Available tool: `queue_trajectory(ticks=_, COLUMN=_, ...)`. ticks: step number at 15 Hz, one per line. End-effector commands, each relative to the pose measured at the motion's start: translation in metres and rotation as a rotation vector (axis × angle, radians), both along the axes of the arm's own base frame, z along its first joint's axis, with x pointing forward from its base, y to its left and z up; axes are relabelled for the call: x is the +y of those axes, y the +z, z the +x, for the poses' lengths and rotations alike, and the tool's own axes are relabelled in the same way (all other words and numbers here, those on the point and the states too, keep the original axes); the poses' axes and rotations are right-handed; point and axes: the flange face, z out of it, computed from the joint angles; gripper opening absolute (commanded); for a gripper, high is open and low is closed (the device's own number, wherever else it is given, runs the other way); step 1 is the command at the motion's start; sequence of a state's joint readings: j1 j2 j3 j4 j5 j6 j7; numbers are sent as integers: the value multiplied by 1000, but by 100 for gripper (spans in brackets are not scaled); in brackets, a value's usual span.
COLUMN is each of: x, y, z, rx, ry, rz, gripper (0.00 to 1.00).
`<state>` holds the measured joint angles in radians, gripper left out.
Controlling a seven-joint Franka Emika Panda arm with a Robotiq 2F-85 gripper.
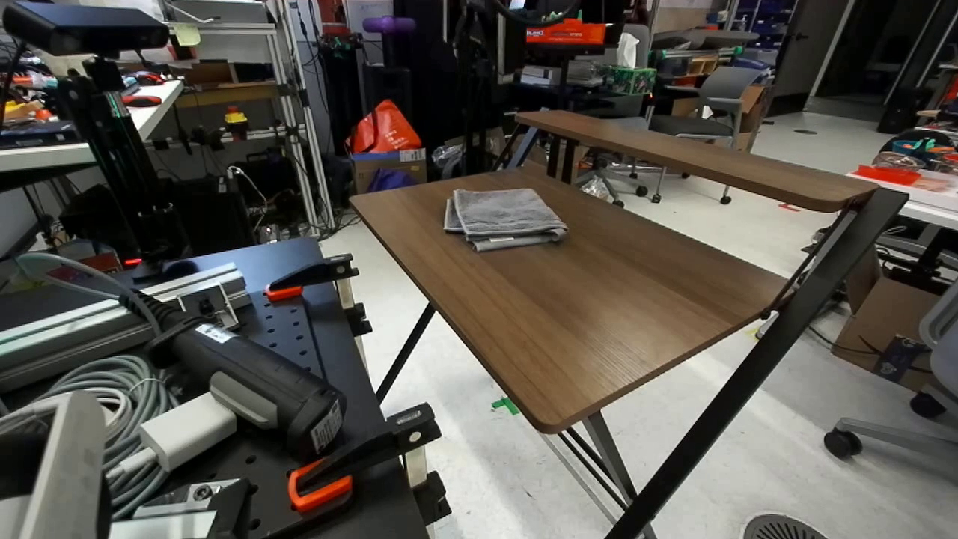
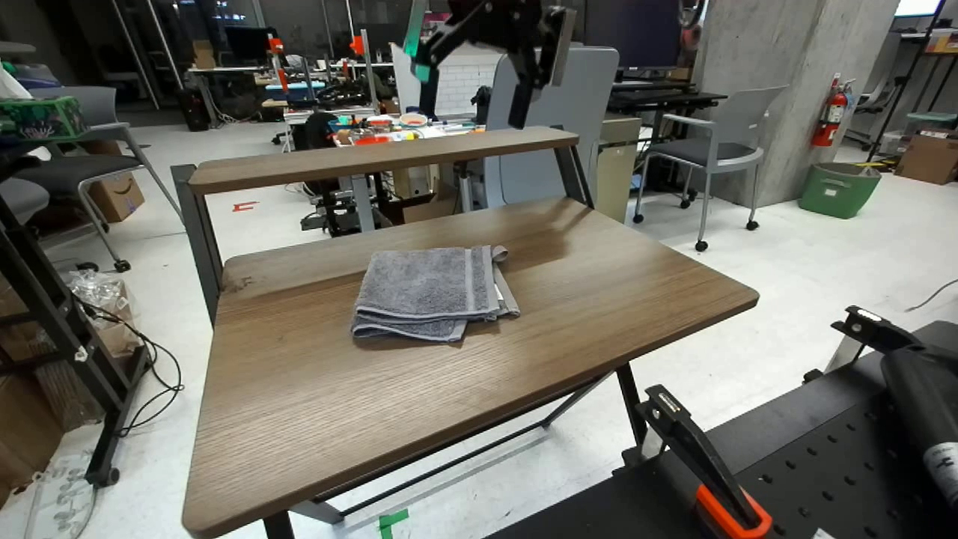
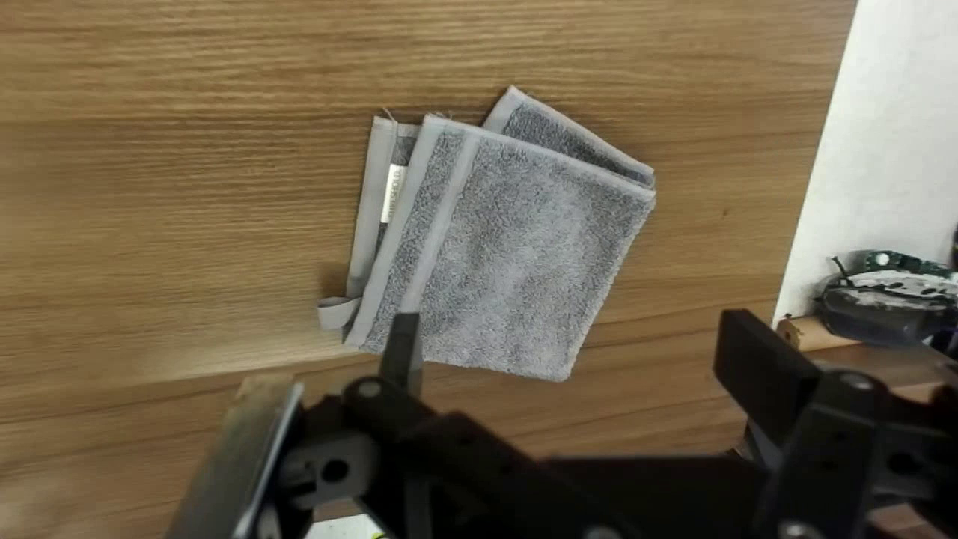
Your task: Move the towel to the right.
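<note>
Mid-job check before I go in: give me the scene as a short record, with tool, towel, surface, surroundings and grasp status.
Tool: open, holding nothing, raised above the tabletop
Towel: grey, folded, layers not quite lined up, lying on the tabletop
Towel edge: pale label and small loop showing in the wrist view
Surface: brown, wood-grained
Surroundings: raised shelf along one side of the tabletop
Grasp status: towel not gripped

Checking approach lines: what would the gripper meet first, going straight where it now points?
Probably the towel, ahead of the gripper in the wrist view; depth is unclear, and the raised shelf appears below the gripper in an exterior view.
</note>
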<state>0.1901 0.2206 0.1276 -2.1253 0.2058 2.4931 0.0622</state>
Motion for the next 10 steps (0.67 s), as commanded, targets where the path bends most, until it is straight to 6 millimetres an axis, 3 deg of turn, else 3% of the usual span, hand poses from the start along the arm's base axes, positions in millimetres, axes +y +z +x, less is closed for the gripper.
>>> queue_trajectory(ticks=1, x=26, y=-38, z=37, rx=-17, ry=-16, rz=-68, gripper=100)
queue_trajectory(ticks=5, x=37, y=-82, z=55, rx=32, ry=-23, rz=-123, gripper=100)
queue_trajectory(ticks=6, x=35, y=-85, z=56, rx=43, ry=-21, rz=-125, gripper=100)
queue_trajectory(ticks=7, x=33, y=-81, z=44, rx=40, ry=-13, rz=-102, gripper=100)
queue_trajectory(ticks=10, x=32, y=-92, z=52, rx=47, ry=-19, rz=-103, gripper=100)
